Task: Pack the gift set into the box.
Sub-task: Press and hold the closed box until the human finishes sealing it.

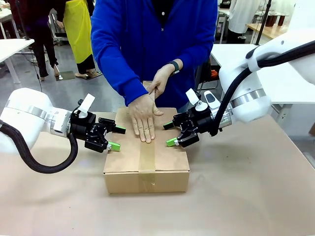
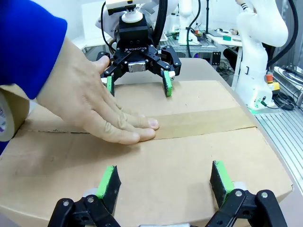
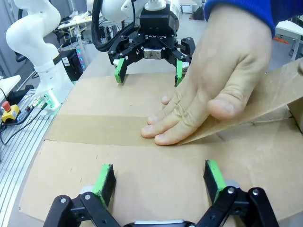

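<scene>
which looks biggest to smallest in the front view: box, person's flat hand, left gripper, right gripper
1. box
2. left gripper and right gripper: they look alike, so no ranking between them
3. flat hand, close to the grippers in size, so this place is unsure

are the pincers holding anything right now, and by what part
Nothing is held. The left pincer and right pincer are both open at opposite sides of the box, fingers over its closed top.

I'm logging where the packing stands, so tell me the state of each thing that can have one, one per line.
box: flaps shut, tape strip partly laid along the seam
tape strip: stuck down near the front, free end lifted at the back
person's hand: flat on the tape, pressing it
left pincer: open, fingers on the box top
right pincer: open, fingers on the box top
</scene>
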`<state>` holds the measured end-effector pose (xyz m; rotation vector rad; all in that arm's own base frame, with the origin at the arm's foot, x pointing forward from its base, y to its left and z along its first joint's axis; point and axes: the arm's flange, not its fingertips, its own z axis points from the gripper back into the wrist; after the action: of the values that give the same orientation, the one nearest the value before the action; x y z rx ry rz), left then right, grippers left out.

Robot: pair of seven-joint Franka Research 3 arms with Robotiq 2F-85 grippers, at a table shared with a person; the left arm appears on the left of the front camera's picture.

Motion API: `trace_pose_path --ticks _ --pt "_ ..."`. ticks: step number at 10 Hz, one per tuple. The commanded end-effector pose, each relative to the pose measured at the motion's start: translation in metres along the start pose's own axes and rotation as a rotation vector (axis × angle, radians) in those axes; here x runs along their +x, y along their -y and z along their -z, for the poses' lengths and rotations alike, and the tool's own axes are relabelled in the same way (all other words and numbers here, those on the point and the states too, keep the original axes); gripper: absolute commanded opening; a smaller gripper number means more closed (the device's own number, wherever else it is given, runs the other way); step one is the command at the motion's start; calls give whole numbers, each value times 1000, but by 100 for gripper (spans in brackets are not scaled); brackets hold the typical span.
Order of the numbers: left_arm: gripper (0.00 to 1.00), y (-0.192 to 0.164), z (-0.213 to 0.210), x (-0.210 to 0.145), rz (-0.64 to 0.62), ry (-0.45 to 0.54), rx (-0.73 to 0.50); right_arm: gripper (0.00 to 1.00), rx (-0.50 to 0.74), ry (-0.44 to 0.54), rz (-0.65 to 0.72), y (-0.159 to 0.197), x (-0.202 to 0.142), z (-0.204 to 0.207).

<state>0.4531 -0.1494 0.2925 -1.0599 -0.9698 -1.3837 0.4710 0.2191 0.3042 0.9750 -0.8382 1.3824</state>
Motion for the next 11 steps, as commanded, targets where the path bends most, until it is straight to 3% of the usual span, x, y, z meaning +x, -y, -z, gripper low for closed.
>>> trace_pose_path --ticks 1,11 --pt "100 2 1 -3 14 1 8 100 -8 3 -17 -2 -1 4" --pt "100 2 1 -3 14 1 8 100 -8 3 -17 -2 -1 4"
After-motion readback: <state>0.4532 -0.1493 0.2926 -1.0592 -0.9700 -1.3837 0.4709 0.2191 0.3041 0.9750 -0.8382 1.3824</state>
